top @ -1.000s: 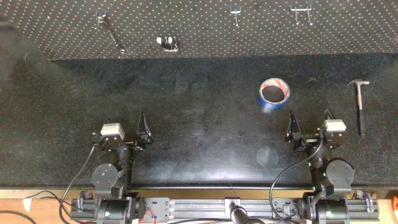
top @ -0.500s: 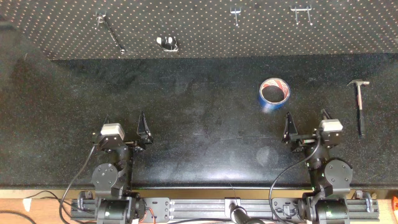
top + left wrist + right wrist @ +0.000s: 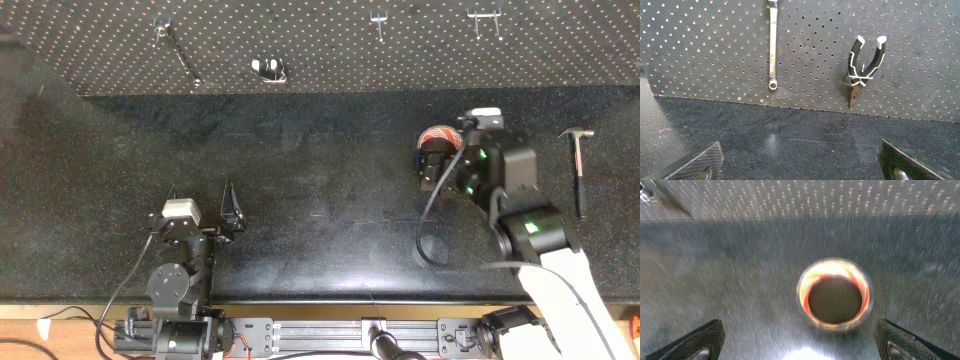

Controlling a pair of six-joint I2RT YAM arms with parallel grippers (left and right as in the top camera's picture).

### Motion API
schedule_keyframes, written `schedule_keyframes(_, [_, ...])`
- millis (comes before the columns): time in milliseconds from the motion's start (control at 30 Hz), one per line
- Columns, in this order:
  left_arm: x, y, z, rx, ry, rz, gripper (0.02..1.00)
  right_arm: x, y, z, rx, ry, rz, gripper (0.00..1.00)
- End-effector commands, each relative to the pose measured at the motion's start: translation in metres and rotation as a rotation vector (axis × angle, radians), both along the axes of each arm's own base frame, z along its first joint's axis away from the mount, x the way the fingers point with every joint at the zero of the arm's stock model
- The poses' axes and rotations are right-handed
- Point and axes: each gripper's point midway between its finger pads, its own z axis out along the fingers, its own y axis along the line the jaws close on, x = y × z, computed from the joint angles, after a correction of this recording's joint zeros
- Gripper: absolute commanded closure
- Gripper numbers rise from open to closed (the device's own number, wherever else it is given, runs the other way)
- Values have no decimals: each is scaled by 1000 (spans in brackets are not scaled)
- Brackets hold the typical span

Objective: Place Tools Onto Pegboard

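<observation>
- Two fingers of the right gripper (image 3: 800, 339) are standing wide apart, holding nothing, and hovering just short of the round roll of tape with a reddish-orange rim (image 3: 805, 295).
- Tape roll is lying flat on the black tabletop (image 3: 300, 170), hole facing up, on the right half, near the dark perforated pegboard (image 3: 320, 40).
- Step in hand, as I'm judging it: lining up for the pick of the tape; nothing is gripped yet.
- Next move is probably calling for dropping lower, straddling one wall of the ring or the whole roll, then closing and carrying it to one of the bare metal hooks (image 3: 378, 20) on the board.
- Left gripper (image 3: 800, 167) is sitting released near its base, facing the silver wrench (image 3: 772, 45) and black-and-white-handled pliers (image 3: 862, 70), both already hanging.
- Black-handled hammer (image 3: 578, 170) is lying on the table right of the tape, untouched.
- In the top view the right arm is covering most of the roll.
- Gripper height above the roll is hard to judge; cannot tell if the roll fits between the fingers.
</observation>
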Motion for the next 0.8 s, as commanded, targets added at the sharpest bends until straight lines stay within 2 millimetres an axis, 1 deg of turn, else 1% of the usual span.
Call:
schedule_keyframes(33, [0,-1,-1,11,3,-7,23,16,22,-11,-12,122,42,25])
schedule_keyframes(167, [0,-1,-1,11,3,-7,20,34,26,-23,-80,212,29,25])
schedule_keyframes(300, [0,-1,-1,12,3,-7,23,48,29,-46,-106,304,12,25])
schedule_keyframes(433, [0,-1,-1,12,3,-7,23,49,29,-80,-112,408,-22,25])
schedule_keyframes(567, [0,-1,-1,12,3,-7,23,51,30,-96,-122,434,-23,20])
schedule_keyframes(600, [0,-1,-1,12,3,-7,23,52,30,-99,-123,440,-23,51])
schedule_keyframes(633, [0,-1,-1,12,3,-7,23,52,30,-101,-125,444,-23,139])
schedule_keyframes(667, [0,-1,-1,11,3,-7,23,52,30,-103,-125,446,-23,334])
schedule_keyframes(700, [0,-1,-1,12,3,-7,23,54,30,-104,-126,442,-22,505])
schedule_keyframes(733, [0,-1,-1,12,3,-7,23,55,30,-103,-131,433,-19,766])
schedule_keyframes(767, [0,-1,-1,12,3,-7,23,55,30,-103,-133,432,-18,814])
schedule_keyframes(800, [0,-1,-1,12,3,-7,25,55,30,-103,-135,432,-18,919])
